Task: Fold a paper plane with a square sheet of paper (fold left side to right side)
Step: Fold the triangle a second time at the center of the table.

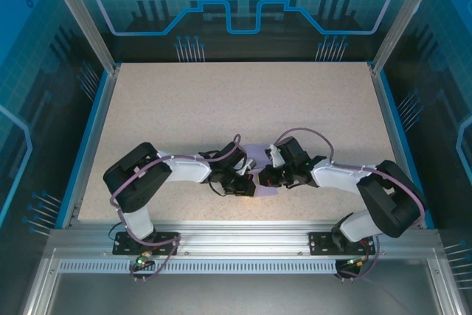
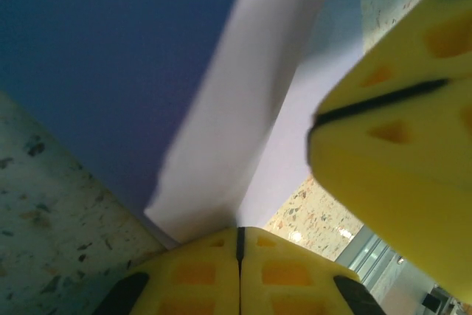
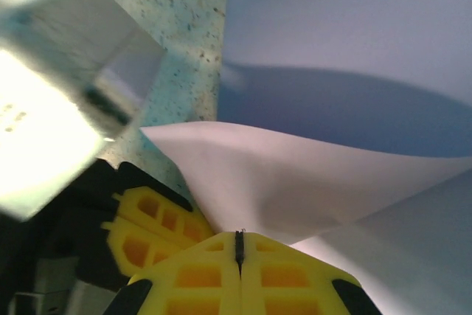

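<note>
The speckled table (image 1: 221, 108) is seen from above, with the left arm (image 1: 184, 169) and the right arm (image 1: 343, 175) bent inward so that they meet near its front edge. Between them the square sheet of paper (image 1: 259, 154) is found, lavender and mostly flat on the table. In both wrist views, one part of it is raised into a curved, pale flap.

The left gripper (image 2: 238, 235) is pressed together, and the lifted paper appears to be pinched at its seam. The right gripper (image 3: 238, 240) is likewise closed, with the flap running down into its tips. The two grippers are just beside each other, and each one's yellow fingers (image 3: 151, 230) are seen from the other's wrist.

The fold from left to right is judged to be under way but not yet creased. Several faults are possible from here:
- The thin sheet could be torn or crumpled if the two pinches are drawn apart or moved unevenly.
- The fingers could be knocked together, given how closely they are set.
- The flat part could be dragged across the table, since nothing is seen holding it down, and a skewed crease would result.
</note>
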Robot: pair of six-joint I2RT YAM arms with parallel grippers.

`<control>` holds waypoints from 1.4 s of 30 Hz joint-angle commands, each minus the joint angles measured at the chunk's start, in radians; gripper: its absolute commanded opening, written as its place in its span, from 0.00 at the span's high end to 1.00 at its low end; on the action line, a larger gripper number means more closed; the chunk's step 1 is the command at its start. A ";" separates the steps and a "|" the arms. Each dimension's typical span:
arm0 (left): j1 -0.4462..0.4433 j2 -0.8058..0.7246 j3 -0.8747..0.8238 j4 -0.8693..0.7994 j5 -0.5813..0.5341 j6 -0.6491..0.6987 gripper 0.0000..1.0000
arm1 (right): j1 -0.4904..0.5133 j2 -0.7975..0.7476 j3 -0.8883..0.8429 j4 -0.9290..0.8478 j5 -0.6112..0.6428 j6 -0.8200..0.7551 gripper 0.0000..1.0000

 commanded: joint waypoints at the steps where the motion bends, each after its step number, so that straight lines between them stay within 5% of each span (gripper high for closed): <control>1: -0.015 0.008 -0.031 -0.071 -0.046 -0.004 0.96 | 0.013 0.030 0.031 0.010 -0.019 -0.023 1.00; 21: -0.015 0.013 -0.028 -0.087 -0.056 -0.007 0.99 | 0.013 0.126 0.058 -0.061 0.047 -0.097 1.00; 42: -0.015 0.023 -0.044 -0.074 -0.054 -0.008 1.00 | -0.110 0.115 0.046 0.002 0.000 -0.187 1.00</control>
